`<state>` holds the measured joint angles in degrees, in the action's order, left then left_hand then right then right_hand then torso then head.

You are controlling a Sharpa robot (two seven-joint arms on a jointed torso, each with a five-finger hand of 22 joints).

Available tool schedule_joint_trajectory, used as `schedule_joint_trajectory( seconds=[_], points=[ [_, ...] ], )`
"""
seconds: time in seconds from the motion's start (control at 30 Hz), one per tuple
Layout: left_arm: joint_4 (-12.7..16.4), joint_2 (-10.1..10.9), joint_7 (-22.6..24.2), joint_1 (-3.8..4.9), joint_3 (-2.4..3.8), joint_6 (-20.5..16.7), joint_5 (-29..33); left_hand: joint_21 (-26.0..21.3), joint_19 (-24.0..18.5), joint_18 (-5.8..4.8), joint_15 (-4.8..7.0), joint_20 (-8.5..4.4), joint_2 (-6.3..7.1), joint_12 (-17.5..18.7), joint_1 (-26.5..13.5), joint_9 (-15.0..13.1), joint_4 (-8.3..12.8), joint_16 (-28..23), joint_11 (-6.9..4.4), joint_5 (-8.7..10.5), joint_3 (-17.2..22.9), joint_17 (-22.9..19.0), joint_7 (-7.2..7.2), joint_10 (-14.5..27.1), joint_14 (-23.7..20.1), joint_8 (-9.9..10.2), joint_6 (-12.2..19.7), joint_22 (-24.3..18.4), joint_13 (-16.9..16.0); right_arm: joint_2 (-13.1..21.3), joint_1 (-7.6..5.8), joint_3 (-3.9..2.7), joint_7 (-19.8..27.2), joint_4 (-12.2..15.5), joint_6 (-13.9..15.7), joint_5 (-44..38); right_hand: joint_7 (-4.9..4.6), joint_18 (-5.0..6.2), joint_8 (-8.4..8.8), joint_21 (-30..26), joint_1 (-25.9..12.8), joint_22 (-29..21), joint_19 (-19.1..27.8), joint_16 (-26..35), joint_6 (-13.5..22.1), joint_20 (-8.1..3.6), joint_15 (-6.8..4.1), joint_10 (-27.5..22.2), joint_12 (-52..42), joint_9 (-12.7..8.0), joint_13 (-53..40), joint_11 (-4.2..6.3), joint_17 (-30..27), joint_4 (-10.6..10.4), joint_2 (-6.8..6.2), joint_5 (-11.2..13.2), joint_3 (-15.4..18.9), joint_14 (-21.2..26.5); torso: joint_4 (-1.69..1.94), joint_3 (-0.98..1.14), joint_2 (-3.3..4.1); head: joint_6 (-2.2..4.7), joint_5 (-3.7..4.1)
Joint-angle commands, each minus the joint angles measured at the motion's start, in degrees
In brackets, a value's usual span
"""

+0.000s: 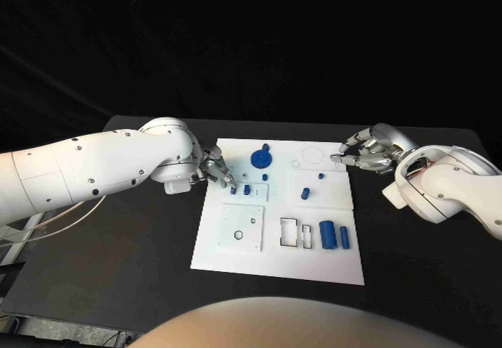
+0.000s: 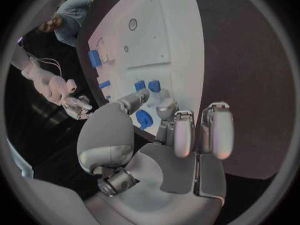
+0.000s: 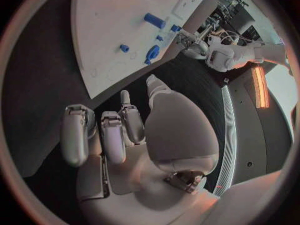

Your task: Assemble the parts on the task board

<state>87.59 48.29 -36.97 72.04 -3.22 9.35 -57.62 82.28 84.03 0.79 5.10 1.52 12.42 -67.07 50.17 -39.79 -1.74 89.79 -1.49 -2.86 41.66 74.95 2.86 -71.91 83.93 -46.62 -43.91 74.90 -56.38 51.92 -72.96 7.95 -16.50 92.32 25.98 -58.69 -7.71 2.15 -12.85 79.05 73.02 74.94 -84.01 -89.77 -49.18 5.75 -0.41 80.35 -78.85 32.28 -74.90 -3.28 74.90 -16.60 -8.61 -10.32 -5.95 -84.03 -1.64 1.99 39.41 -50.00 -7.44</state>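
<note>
Blue parts [image 1: 327, 233] look light and rigid; we'd pinch them across their sides. Left robot hand [image 1: 215, 171] hovers unclenched over the task board [image 1: 274, 264]. Right robot hand [image 1: 363, 155] is curled, holding nothing we can see.

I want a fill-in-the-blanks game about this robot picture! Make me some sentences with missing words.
1. The small parts on the task board are coloured ____.
2. The task board lies on a table that is coloured ____.
3. The hand at the board's far right corner is the robot's ____ hand.
4. The left hand is at the board's ____ edge.

Missing words: blue; black; right; left
</note>
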Motion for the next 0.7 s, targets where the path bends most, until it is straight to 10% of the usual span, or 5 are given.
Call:
schedule_joint_trajectory(
  seconds=[0.03,0.1,0.47,0.7],
  points=[
    [1.3,1.0,3.5,0.08,0.35,-7.1,2.2,-4.9,-0.1,1.94,-1.02,0.60,1.11,5.2,-0.2,0.7,-0.3,-2.6,0.78,0.11,0.5,12.4,0.90,4.7,5.1,1.7,2.6,11.2,6.6,0.0,0.07,0.00,0.4,-0.1,0.0,-0.3,-0.08,0.37,-0.13,-0.3,0.1,9.8,-0.8,-0.2,0.2,-0.33,-0.26,-0.5,0.2,0.1,-3.3,0.02,15.1,0.0,-0.09,-0.3,0.4,-6.0,-0.01,0.03,-0.01,0.00,0.01],
    [2.2,2.0,4.8,0.09,0.58,-9.6,3.7,-11.5,-3.1,3.17,-1.79,1.22,1.63,12.3,-0.4,1.4,-0.8,-7.0,1.66,0.11,0.3,8.6,1.89,10.8,3.5,2.9,4.5,9.0,14.9,0.0,0.08,0.00,0.4,-0.1,0.0,-0.3,-0.08,0.37,-0.13,-0.3,0.1,9.8,-0.8,-0.2,0.2,-0.33,-0.26,-0.5,0.2,0.1,-3.3,0.02,15.1,0.0,-0.09,-0.3,0.4,-6.0,-0.04,0.00,0.03,0.00,-0.02],
    [8.3,8.1,11.3,-0.13,0.67,-19.9,8.1,-56.7,-17.6,9.52,-4.94,4.23,2.10,24.1,3.9,6.9,-1.9,-44.7,5.15,0.15,-3.1,-17.1,5.52,19.0,-9.5,8.0,10.3,-11.9,24.9,0.3,0.10,0.00,0.3,-0.1,0.2,-0.3,-0.08,0.37,-0.13,-0.3,0.1,9.8,-0.8,-0.2,0.2,-0.33,-0.26,-0.5,0.2,0.1,-3.3,0.02,15.1,0.0,-0.09,-0.3,0.4,-6.0,0.03,0.07,0.01,0.00,-0.45],
    [12.1,11.5,19.0,-3.48,-0.01,-32.7,5.8,-61.0,-16.6,9.61,-4.90,4.50,2.97,28.2,10.4,11.6,2.4,-51.5,5.00,-0.07,1.0,-20.6,4.91,18.4,-11.7,10.9,4.4,-15.4,29.9,0.6,0.10,0.00,0.6,-0.2,0.8,-0.3,-0.08,0.37,-0.14,-0.3,0.1,9.9,-0.8,-0.2,0.3,-0.32,-0.25,-0.4,0.1,0.1,-3.4,0.02,15.1,0.0,-0.04,-0.3,0.4,-6.0,0.42,0.06,-0.23,0.00,-0.32]
  ],
)
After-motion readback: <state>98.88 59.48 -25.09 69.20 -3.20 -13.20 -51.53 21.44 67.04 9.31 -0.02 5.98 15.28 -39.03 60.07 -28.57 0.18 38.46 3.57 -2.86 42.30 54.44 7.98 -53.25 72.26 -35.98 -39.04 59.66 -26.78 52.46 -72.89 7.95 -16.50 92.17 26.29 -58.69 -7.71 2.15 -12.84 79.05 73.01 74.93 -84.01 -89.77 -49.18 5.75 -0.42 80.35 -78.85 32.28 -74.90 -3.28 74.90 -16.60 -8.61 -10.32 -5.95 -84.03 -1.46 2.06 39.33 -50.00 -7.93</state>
